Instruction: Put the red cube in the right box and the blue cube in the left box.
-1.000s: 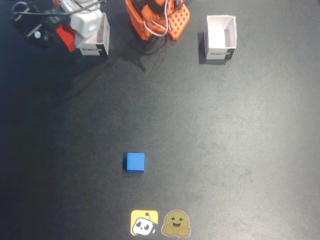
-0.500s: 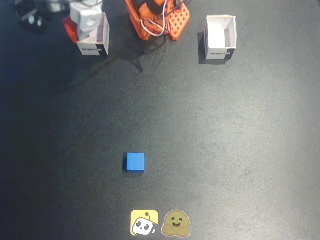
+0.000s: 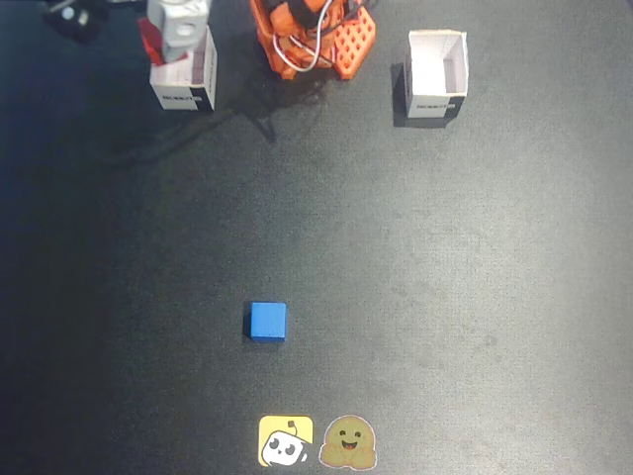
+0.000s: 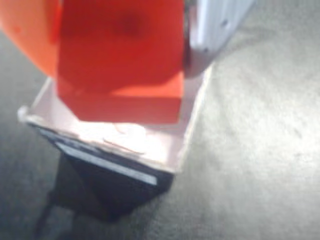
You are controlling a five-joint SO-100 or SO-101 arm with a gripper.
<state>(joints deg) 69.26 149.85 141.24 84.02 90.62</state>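
In the fixed view my gripper (image 3: pixel 166 40) is at the top left, directly above the white box (image 3: pixel 185 87) on the view's left. It is shut on the red cube (image 3: pixel 150 42). In the wrist view the red cube (image 4: pixel 120 65) fills the top, held between an orange finger (image 4: pixel 30 35) and a white finger (image 4: pixel 215 25), and hangs just over that box's open top (image 4: pixel 187 135). The blue cube (image 3: pixel 267 322) lies alone on the dark mat, lower middle. The twin white box (image 3: pixel 436 74) stands empty at the top right.
The orange arm base (image 3: pixel 315 35) with its wires stands between the two boxes at the top edge. Two stickers, a yellow one (image 3: pixel 286 440) and a brown one (image 3: pixel 347 443), lie flat at the bottom edge. A dark object (image 3: pixel 69 15) sits in the top left corner.
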